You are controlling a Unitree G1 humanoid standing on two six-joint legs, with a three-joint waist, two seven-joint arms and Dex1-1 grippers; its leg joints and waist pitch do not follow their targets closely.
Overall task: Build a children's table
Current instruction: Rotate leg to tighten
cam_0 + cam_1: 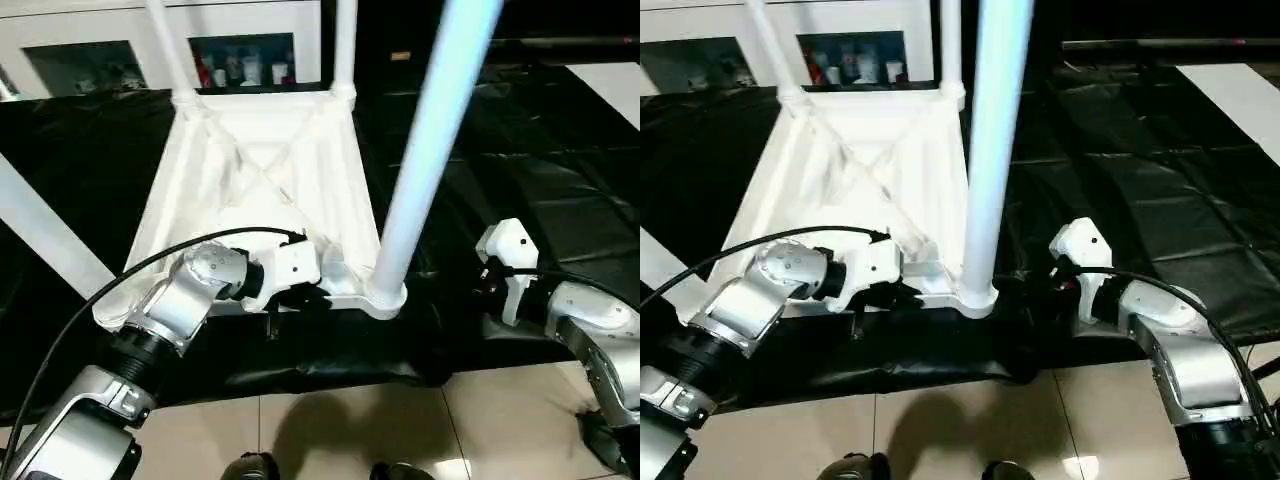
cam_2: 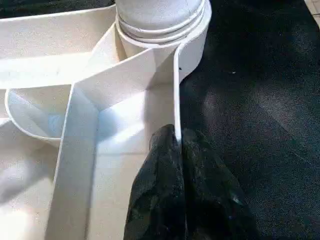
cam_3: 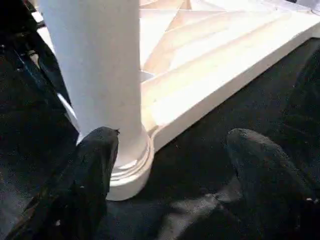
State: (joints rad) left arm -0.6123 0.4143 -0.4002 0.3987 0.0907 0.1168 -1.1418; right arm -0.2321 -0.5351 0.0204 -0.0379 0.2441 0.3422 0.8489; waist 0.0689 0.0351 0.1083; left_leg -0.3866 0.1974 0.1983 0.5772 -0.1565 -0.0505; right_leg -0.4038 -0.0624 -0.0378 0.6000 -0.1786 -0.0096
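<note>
Tabletop point(image 1: 265, 190) lies upside down on the black-covered counter point(image 1: 560, 190), ribbed X-braced underside facing up. Landmark: the near-right corner socket point(image 1: 385, 297), nearest the right arm.

Legs: one leg point(image 1: 425, 150) stands upright in that socket, its flared end seated at the rim as far as the wrist views show. Two more legs rise from the far corners: far-left leg point(image 1: 168, 50) and far-right leg point(image 1: 344, 45). A fourth white tube point(image 1: 45, 235) shows at the near-left side, angled; whether it sits in its socket cannot be told.

Left hand point(image 2: 177, 165): pinched tight on the tabletop's near rim, just beside the landmark socket, one finger either side of the thin wall.

Right hand point(image 3: 170, 165): fingers spread wide and holding nothing, one finger point(image 3: 95, 165) close against the base of the seated leg, the other out over the black cover.

Progress, as judged: at least three legs in place, so the job is well advanced. Left to do: confirm or seat the near-left leg, check all are pressed home, then turn the table upright.

Beyond the tabletop stands a white cabinet point(image 1: 120, 30) with glass doors.
</note>
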